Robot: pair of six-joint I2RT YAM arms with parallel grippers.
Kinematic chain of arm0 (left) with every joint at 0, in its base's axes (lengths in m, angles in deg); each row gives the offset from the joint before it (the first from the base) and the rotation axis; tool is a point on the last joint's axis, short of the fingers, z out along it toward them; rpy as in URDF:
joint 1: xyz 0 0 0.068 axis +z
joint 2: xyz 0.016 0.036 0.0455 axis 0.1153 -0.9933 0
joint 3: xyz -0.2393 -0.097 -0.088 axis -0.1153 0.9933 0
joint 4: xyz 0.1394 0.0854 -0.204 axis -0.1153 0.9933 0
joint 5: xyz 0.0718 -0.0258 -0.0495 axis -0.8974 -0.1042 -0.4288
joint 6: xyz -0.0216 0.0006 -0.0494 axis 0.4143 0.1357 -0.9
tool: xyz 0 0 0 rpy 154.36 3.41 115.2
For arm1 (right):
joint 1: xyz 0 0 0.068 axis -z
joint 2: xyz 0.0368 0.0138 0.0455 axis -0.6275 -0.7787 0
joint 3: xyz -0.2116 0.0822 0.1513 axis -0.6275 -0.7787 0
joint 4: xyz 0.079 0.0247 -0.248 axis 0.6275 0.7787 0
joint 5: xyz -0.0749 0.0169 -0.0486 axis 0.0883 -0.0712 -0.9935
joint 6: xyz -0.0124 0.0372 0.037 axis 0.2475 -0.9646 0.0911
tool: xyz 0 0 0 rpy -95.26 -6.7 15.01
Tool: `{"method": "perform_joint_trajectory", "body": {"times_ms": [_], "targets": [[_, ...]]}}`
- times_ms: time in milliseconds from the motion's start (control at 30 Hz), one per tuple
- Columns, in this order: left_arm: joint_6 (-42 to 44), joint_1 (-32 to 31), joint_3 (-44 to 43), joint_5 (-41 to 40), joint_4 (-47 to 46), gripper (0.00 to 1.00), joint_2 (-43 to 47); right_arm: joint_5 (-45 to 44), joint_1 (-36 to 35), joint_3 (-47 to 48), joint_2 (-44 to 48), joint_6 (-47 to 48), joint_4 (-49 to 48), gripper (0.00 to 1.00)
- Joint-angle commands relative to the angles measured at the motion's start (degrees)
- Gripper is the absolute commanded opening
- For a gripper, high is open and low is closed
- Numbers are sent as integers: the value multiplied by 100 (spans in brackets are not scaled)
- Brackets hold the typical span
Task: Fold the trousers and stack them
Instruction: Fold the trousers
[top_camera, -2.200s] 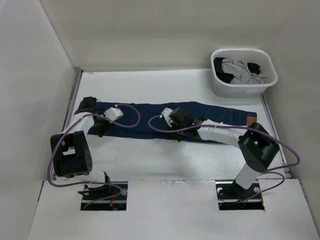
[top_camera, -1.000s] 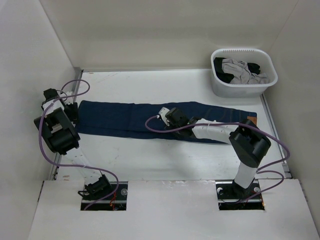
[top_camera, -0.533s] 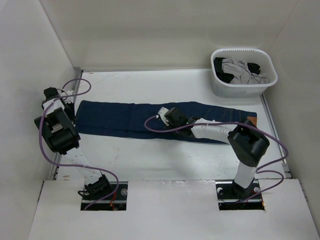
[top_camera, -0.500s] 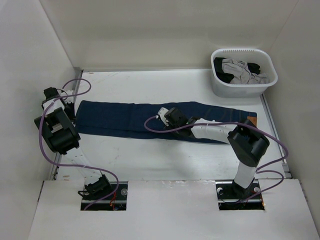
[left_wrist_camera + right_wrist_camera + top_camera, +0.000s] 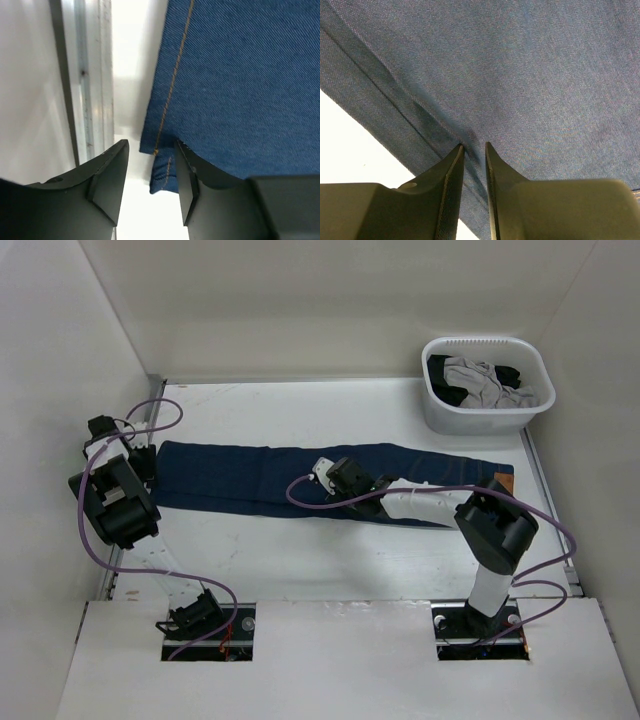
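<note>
The trousers [image 5: 250, 473] lie flat on the counter [image 5: 300, 560] as one long strip. Their long axis runs left to right across the robot's front, with the hems at the left end and the waistband with its tan patch [image 5: 503, 479] at the right end. The left gripper [image 5: 146, 464] is at the far left, right over the hem end. In its wrist view the left gripper [image 5: 151, 147] has its jaws partly open with a clear gap. The near corner of the hem, with its orange stitching, sits in that gap, one finger toward the bare counter and the other over the denim. It grips nothing yet. The right gripper [image 5: 352, 492] is down on the strip at about mid-length, near its near edge. In its own view the right gripper [image 5: 474, 146] has narrowed to a slit, with its tips pressed onto a dark seam line in the cloth. I cannot tell whether any denim is pinched between them. My guess is that the fold will go along the long axis, with the hem end carried rightward toward the waistband. The left arm is much the nearer one to that end, so the lift falls to it. The right arm sits about where the crease would form. The left jaws need to close squarely across the hem corner and not slip off onto the counter.
</note>
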Motion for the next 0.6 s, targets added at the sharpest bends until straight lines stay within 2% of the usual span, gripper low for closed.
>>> {"method": "perform_joint_trajectory", "body": {"times_ms": [0, 300, 333, 400, 467, 567], "targets": [[-30, 7, -268, 239, 249, 40, 91, 15, -49, 8, -31, 40, -204, 27], [-13, -72, -338, 213, 548, 28, -287, -38, -49, 8, -14, 48, -178, 26], [-30, -72, -373, 213, 601, 24, -357, -38, -49, 8, -5, 48, -178, 25], [-74, -37, -435, 230, 619, 9, -402, -38, -49, 8, -5, 48, -178, 24], [-153, 24, -444, 222, 505, 0, -323, -38, -49, 8, -31, 40, -187, 17], [-162, 60, -497, 222, 356, 0, -77, -99, -49, 8, -75, -4, -196, 5]]}}
